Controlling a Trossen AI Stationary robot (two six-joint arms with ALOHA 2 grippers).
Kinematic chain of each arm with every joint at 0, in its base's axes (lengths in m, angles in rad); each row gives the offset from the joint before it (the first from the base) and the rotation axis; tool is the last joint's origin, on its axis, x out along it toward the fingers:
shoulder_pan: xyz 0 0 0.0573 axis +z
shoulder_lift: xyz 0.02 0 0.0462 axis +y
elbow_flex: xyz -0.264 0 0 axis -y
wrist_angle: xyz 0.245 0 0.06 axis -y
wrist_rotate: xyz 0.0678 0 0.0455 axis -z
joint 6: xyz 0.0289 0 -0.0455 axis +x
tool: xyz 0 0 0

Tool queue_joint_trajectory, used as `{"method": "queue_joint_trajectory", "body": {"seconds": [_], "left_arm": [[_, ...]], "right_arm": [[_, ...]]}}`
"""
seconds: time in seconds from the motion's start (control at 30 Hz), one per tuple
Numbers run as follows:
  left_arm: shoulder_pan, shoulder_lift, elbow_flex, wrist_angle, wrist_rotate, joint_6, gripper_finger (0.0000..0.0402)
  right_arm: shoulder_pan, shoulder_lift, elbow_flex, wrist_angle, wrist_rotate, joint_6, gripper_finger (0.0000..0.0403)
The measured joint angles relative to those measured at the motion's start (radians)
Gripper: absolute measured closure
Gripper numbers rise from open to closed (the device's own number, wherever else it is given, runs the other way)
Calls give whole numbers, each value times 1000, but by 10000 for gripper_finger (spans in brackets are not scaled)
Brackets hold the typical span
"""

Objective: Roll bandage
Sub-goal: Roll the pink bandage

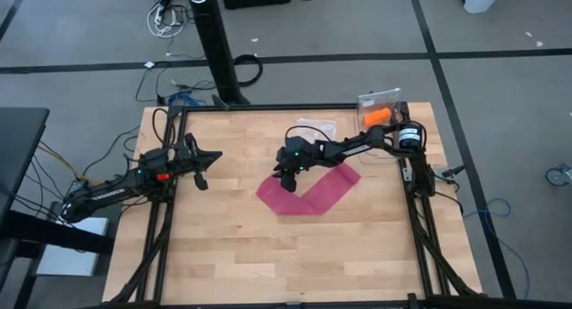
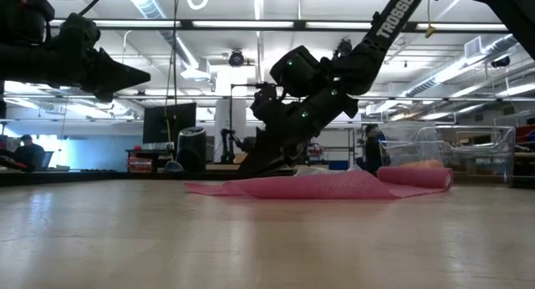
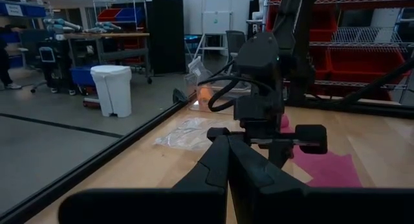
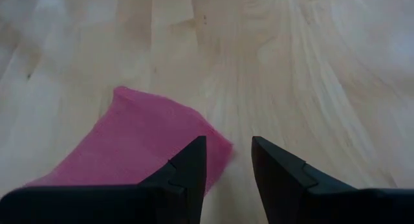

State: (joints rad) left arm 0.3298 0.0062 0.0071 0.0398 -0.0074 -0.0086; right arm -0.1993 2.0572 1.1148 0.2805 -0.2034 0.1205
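Lying flat in a V, soft pink bandage (image 1: pixel 309 192); right pincer (image 4: pixel 229 160) parted, empty.

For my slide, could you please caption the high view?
Right gripper open over the flat bandage; left gripper waits aside.

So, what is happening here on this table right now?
A two-arm robot is working on a pink bandage, which lies mostly unrolled and bent in a V shape on the wooden table. The right end effector is down at one end of the strip, its fingers open, with the corner of the fabric just at the fingertips; nothing is gripped. The left end effector waits off to the left side, shut and holding nothing. The other end is rolled up.
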Motion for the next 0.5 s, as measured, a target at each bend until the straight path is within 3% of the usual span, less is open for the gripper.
{"method": "queue_joint_trajectory", "body": {"seconds": [0.3, 0.5], "left_arm": [[0, 0, 0, 21, 0, 0, 390], [0, 0, 0, 20, 0, 0, 390]], "right_arm": [[26, 49, 2, 66, 44, 16, 290], [43, 50, 2, 62, 53, 11, 353]]}}
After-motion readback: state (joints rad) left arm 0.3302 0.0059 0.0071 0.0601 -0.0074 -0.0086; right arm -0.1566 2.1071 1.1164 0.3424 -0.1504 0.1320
